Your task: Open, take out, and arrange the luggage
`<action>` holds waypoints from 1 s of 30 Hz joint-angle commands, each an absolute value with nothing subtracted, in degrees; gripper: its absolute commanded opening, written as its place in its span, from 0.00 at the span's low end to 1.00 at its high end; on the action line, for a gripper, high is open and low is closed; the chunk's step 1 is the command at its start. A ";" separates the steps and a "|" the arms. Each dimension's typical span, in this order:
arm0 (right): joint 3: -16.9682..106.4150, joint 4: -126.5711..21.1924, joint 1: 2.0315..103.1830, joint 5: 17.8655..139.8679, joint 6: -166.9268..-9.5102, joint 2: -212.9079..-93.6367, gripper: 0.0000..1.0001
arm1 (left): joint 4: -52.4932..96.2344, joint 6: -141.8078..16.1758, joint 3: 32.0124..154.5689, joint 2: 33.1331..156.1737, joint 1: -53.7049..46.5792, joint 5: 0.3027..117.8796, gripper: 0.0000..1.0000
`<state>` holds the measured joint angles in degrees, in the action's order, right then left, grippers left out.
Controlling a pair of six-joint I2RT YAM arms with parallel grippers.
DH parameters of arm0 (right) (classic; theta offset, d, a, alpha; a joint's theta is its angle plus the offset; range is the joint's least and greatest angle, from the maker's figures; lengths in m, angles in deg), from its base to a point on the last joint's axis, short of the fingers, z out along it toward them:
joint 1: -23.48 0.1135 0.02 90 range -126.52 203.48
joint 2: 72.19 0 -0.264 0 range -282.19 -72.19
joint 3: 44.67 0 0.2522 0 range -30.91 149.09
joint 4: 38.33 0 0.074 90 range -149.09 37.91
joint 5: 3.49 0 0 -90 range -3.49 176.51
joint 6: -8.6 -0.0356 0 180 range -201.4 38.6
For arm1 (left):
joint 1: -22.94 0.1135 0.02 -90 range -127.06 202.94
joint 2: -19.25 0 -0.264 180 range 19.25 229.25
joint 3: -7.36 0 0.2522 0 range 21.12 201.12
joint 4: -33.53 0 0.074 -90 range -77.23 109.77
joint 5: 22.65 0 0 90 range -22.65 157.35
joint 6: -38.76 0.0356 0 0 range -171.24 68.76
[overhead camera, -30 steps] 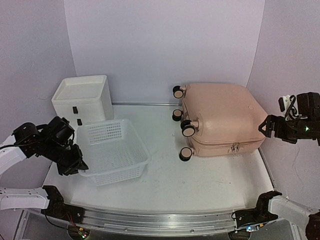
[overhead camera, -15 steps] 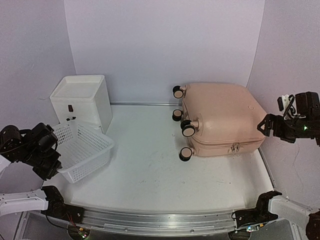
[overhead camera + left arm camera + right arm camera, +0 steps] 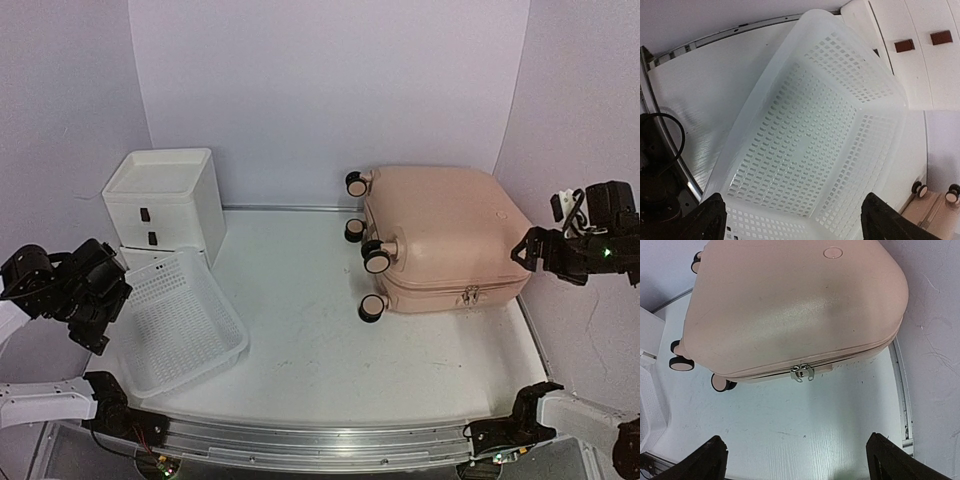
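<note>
Your luggage (image 3: pixel 445 235) lies flat and zipped shut in the far right corner of the table (image 3: pixel 330 350), with its wheels pointing toward the middle and its zipper seam facing the near edge. The right gripper (image 3: pixel 795 462) hovers in front of that seam with its jaws spread wide and nothing in them. It looks lined up for the opening, so move forward and down to the metal zipper pulls (image 3: pixel 802 372). They sit just left of your centreline. Pinch them squarely and low, then draw along the seam rather than away from it, or the shell will likely skate on the table. Over at the left edge, the left gripper (image 3: pixel 790 222) also has its jaws spread, with nothing pinched between them, near the mesh basket (image 3: pixel 232 325). I can't tell whether they touch it. Once you're sure it's free, bring that arm across to steady the case on the wheel side. By my count there is one luggage with four wheels showing, one basket at the near left corner, and one drawer unit (image 3: pixel 165 200) at the far left with two dark handles.
</note>
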<state>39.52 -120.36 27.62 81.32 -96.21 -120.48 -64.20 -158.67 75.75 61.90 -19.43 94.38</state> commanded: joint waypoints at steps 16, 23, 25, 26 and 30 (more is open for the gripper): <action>43.44 -119.03 27.41 68.64 -95.72 -126.12 0.98 | -34.18 -88.58 94.90 93.17 -19.16 72.55 0.99; 43.66 -121.59 27.41 70.08 -96.14 -124.45 0.98 | -45.22 -107.05 104.17 112.82 -14.56 81.11 0.96; 43.38 -121.73 27.39 70.48 -96.25 -123.79 0.98 | -45.97 -111.30 104.56 115.82 -12.26 79.16 0.93; 43.29 -121.78 27.31 70.58 -96.34 -123.64 0.98 | -45.96 -112.90 104.68 117.09 -11.52 78.51 0.93; 43.60 -122.13 27.36 70.14 -96.26 -123.85 0.98 | -45.79 -118.03 106.22 122.44 -8.68 77.53 0.88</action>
